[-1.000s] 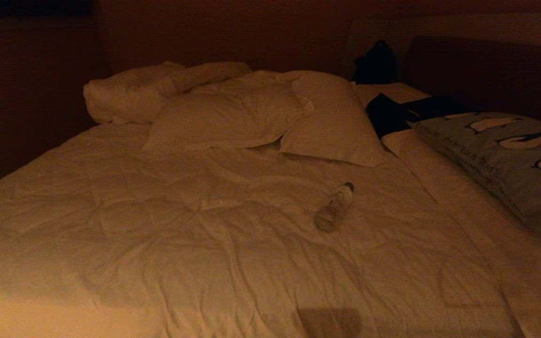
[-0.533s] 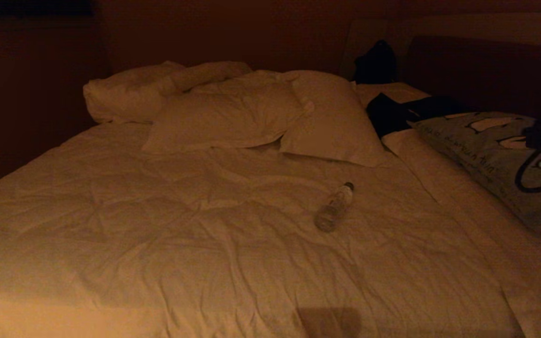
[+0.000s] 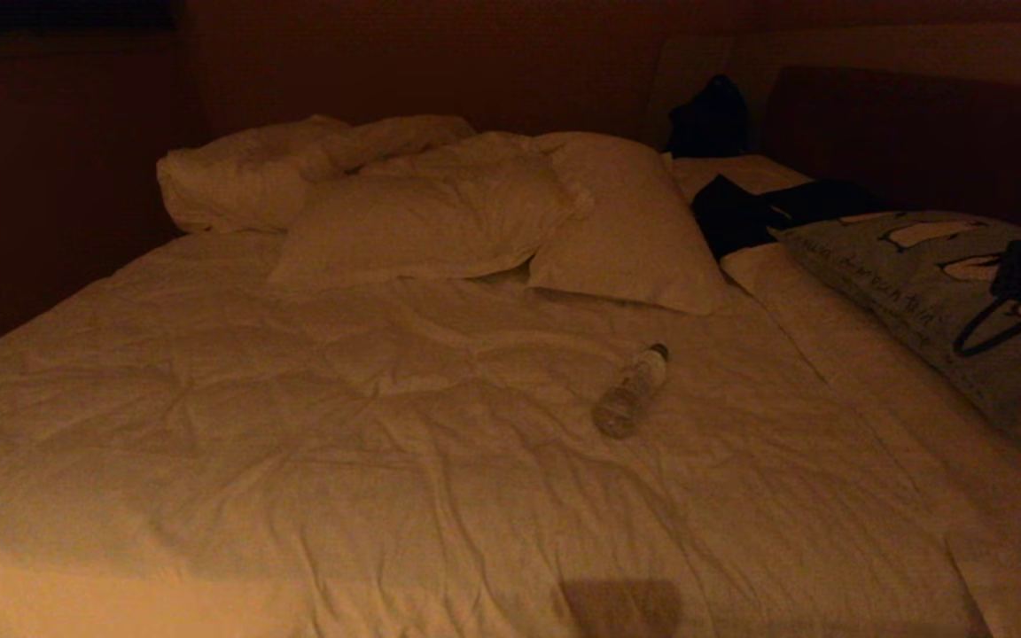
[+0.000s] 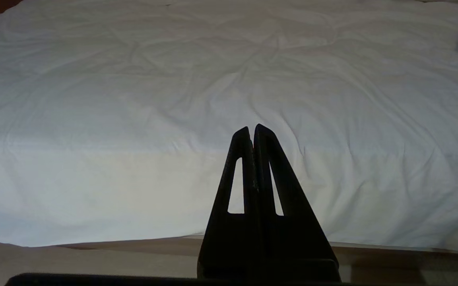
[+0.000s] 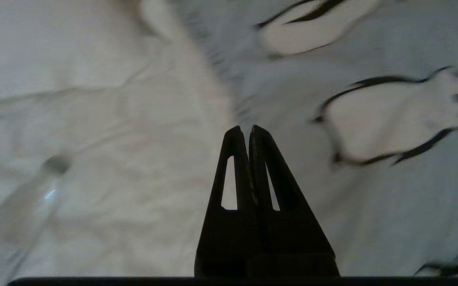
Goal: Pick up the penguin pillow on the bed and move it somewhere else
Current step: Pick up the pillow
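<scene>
Penguin pillow point(image 3: 936, 301) at bed point(image 3: 386, 461) edge

A clear plastic bottle point(image 3: 631, 392) lies on its side, cap toward the headboard point(image 3: 918, 133); rumpled white pillows point(image 3: 440, 213) are heaped beyond it — two overlapping; a dark garment point(image 3: 741, 213) sprawls beside them; a dark bag point(image 3: 710, 115) stands behind.

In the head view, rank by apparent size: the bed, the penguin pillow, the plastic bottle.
1. bed, fills most of the view.
2. penguin pillow, partly cut off at the edge, so its full size is unsure.
3. plastic bottle, smallest.
</scene>
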Tool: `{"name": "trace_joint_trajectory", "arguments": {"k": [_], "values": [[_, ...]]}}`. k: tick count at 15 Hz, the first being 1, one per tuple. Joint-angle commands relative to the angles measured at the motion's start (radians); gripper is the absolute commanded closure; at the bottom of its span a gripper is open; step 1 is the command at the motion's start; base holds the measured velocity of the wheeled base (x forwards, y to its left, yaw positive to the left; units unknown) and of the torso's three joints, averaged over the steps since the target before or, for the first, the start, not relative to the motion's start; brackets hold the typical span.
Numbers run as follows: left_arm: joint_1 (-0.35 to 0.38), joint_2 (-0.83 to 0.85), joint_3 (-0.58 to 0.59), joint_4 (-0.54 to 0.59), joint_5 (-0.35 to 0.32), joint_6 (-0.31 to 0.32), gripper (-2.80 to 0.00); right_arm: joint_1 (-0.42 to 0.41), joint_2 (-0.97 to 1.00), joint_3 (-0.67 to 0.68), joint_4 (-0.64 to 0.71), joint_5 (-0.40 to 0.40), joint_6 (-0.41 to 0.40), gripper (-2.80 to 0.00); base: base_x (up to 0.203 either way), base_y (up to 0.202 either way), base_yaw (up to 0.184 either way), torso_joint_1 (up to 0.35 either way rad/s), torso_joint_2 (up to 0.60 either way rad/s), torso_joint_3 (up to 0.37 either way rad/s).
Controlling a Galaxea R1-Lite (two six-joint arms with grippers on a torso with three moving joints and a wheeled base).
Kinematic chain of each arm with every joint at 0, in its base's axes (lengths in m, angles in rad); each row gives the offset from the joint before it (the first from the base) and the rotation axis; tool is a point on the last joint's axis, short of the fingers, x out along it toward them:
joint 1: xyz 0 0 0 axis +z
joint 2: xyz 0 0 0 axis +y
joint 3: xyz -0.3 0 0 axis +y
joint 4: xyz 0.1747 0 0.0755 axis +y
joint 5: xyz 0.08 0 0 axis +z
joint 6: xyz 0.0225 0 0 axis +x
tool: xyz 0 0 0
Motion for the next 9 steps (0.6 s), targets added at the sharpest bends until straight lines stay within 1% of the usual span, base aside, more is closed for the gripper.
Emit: {"name": "trace_joint_trajectory", "arguments": {"k": [1,3,6,9], "values": [[0.000,0.000,0.000,0.000,0.001,0.000,0.00,-0.046,0.049,-0.012,-0.056,0.022,0.000,0.00,0.000,0.000,0.000,0.000,0.00,0.000],[0.000,0.000,0.000,0.000,0.001,-0.001,0.00,-0.101,0.074,-0.023,-0.064,0.060,0.000,0.00,0.000,0.000,0.000,0.000,0.00,0.000],[0.000,0.000,0.000,0.000,0.001,0.000,0.00,-0.173,0.122,-0.049,-0.063,0.149,0.002,0.00,0.000,0.000,0.000,0.000,0.00,0.000],[0.001,-0.001,0.000,0.000,0.001,0.000,0.00,-0.212,0.186,-0.079,-0.063,0.173,-0.001,0.00,0.000,0.000,0.000,0.000,0.00,0.000]]}}
